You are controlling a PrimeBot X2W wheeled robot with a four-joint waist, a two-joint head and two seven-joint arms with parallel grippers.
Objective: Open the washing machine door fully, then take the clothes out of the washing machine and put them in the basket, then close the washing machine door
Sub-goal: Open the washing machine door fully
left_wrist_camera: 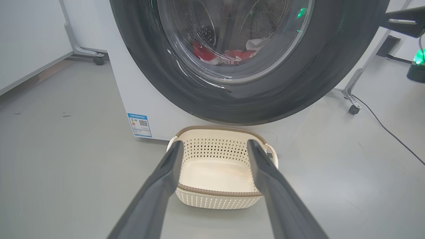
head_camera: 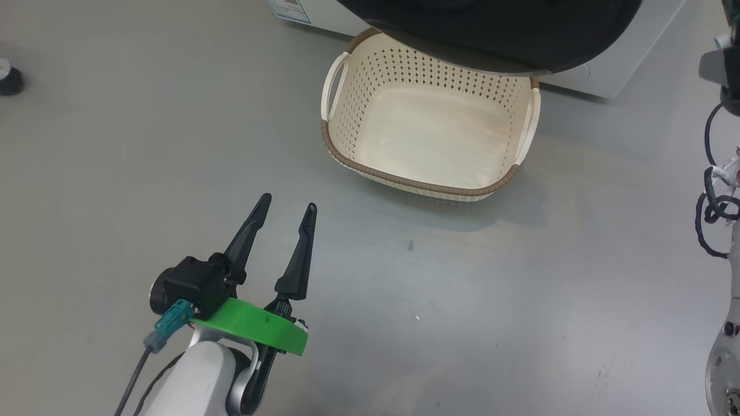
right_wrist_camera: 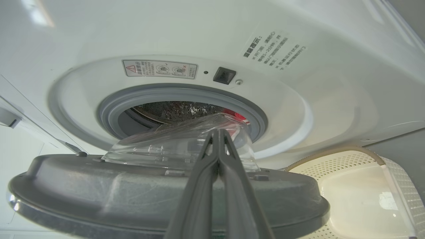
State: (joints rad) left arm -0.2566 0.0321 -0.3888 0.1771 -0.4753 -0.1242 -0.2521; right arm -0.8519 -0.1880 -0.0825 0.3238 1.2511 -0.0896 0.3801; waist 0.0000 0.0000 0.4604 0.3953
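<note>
Right pincer: closed flat, empty, lying across the grey inner face of the round black-rimmed glass washing machine door, which stands part open above the cream perforated plastic basket. Left pincer: wide, over the floor. Red-and-white fabric clothes lie in the drum. Risk: the pincer slips off and the door stops short.

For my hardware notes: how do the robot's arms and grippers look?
The left gripper has two long, tapered black fingers on a green plate, with a teal connector and grey cable; its forearm is white. The right gripper is dark grey.
</note>
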